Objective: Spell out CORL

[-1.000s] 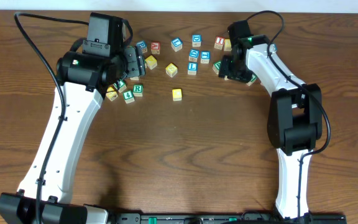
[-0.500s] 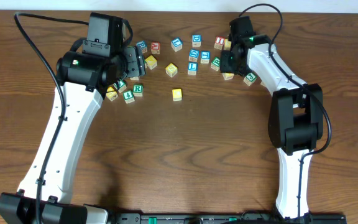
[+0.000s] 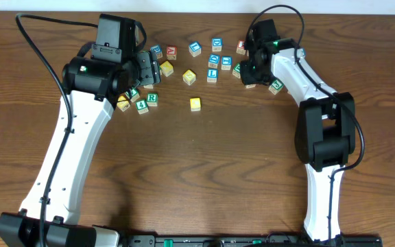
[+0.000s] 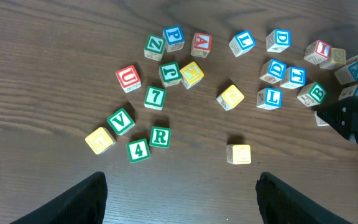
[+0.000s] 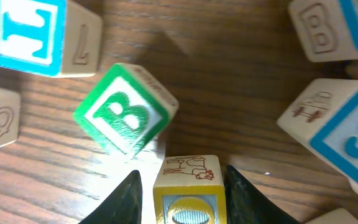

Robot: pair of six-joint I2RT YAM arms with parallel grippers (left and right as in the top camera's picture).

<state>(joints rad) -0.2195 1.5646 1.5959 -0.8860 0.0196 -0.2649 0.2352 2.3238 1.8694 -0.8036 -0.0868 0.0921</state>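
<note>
1. Overhead: small wooden letter cubes are lying scattered across the far part of the brown wooden worktop [image 3: 204, 165]. No row is being formed yet, so the first pick is judged to be in hand. The left gripper [image 3: 149, 70] is being held above the left group, and the right gripper [image 3: 249, 74] is being lowered among the right group.
2. Left wrist: the left fingers [image 4: 86, 199] are being held wide apart with nothing between them. The green R cube [image 4: 160, 137], green 4 cube [image 4: 170, 73] and blue L cube [image 4: 269, 98] are lying apart below, untouched.
3. Right wrist: a yellow-faced wooden cube [image 5: 188, 199], its letter cut off, is being closely straddled by the right fingers [image 5: 124, 200], just beside a green B cube [image 5: 124, 116]. Whether it is being pinched cannot be told. A firm squeeze and a straight lift clear of its neighbours are being called for next.
</note>
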